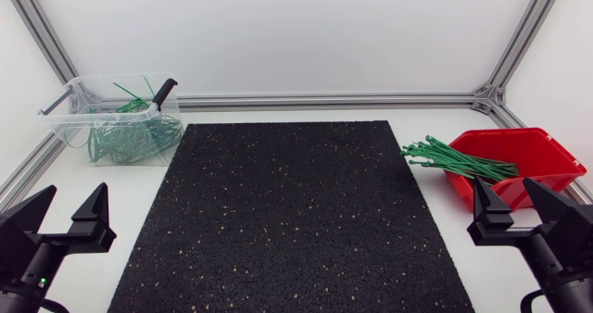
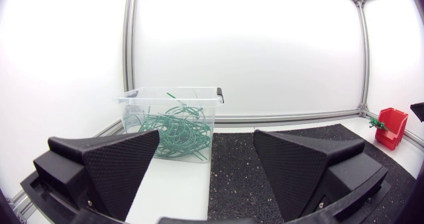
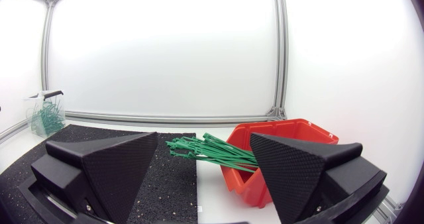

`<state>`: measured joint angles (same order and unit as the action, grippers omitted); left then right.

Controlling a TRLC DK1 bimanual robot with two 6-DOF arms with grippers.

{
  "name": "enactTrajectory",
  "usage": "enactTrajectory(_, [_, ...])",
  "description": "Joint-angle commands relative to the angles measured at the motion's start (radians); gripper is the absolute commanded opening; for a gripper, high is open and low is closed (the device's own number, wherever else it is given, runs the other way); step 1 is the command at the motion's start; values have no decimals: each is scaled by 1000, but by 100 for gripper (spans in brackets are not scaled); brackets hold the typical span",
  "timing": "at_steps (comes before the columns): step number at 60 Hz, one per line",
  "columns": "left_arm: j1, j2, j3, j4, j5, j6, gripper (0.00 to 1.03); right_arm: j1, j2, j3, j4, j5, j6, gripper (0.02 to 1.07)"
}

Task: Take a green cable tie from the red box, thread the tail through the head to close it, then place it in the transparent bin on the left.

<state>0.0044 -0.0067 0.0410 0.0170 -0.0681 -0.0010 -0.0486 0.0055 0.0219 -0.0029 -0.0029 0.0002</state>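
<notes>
Left gripper point(image 1: 74, 194) released, both wedge fingers spread wide with nothing between them, held well above the near left corner of the table point(image 1: 417, 128), just off the left edge of the black mat point(image 1: 287, 211), fingers pointing toward the far side. Right gripper point(image 1: 503, 188) same pose mirrored at the near right corner: fingers apart, empty, tips pointing away, just in front of the red box point(image 1: 547, 151). Both arms enter from the near side corners, and neither gripper touches any object. Black mat is speckled, covers the middle of the white table, lies flat between the two arms. Transparent bin point(image 1: 69, 109) stands at the far left corner, off the mat, ahead of the left gripper in the left wrist view; a black clip point(image 1: 164, 93) sits on its right rim. Inside the bin is a tangled heap of looped ties point(image 1: 130, 137), green. Red box is at the right side, off the mat, open front facing the mat. Green cable ties point(image 1: 459, 160) lie in it as a straight bundle, ends sticking out over the front lip toward the mat's right edge; in the right wrist view they show ahead of that gripper, between its fingers' line of sight, not touched.
</notes>
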Motion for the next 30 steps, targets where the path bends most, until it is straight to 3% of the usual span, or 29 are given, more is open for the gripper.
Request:
enactTrajectory(1, [-1,-6,-39,-19,-2,-10,99,-4,-12,-23,-2,-3,6,104])
enactTrajectory(30, [-6,-6,-39,-19,-2,-8,99,0,-13,23,24,-2,4,104])
